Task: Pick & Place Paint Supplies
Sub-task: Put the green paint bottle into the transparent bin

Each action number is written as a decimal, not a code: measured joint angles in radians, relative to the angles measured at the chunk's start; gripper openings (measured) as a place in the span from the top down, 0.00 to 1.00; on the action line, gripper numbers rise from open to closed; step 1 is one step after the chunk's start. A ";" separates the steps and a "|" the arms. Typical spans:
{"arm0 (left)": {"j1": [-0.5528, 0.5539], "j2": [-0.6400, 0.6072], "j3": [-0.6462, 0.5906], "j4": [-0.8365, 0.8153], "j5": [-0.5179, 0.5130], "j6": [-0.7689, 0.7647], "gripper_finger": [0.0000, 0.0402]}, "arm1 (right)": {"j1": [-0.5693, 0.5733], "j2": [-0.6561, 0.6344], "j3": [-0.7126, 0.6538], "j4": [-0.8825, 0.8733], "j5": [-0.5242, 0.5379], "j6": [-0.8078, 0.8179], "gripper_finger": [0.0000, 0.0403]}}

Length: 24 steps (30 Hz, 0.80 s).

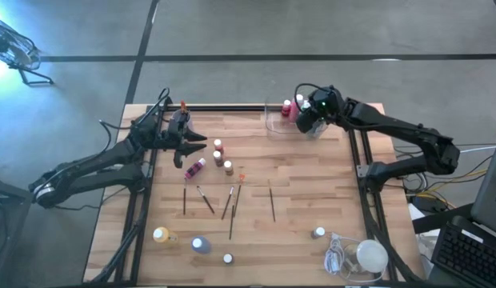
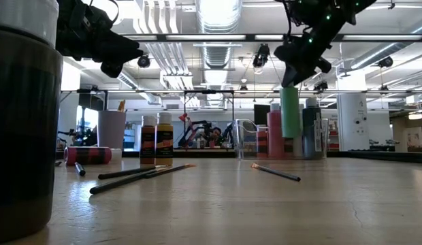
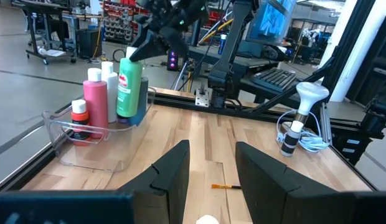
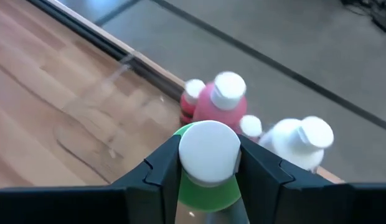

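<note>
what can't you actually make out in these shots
- Green bottle: in the right wrist view the right gripper, shut on its white cap, hides the body.
- Clear tray: from above the right arm covers most of its contents.
- Dark bottle: low view, cut off by the left edge.
- Bottle labels: too small or blurry to read.

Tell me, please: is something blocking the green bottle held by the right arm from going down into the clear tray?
Partly. The right end effector holds the green bottle above the clear tray, where a pink bottle, a small red bottle and a white bottle already stand. It must go down beside them.
</note>
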 joint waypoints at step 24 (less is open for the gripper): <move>0.000 0.000 0.000 0.000 0.000 0.000 0.66 | -0.120 0.002 -0.171 0.215 -0.033 -0.036 0.69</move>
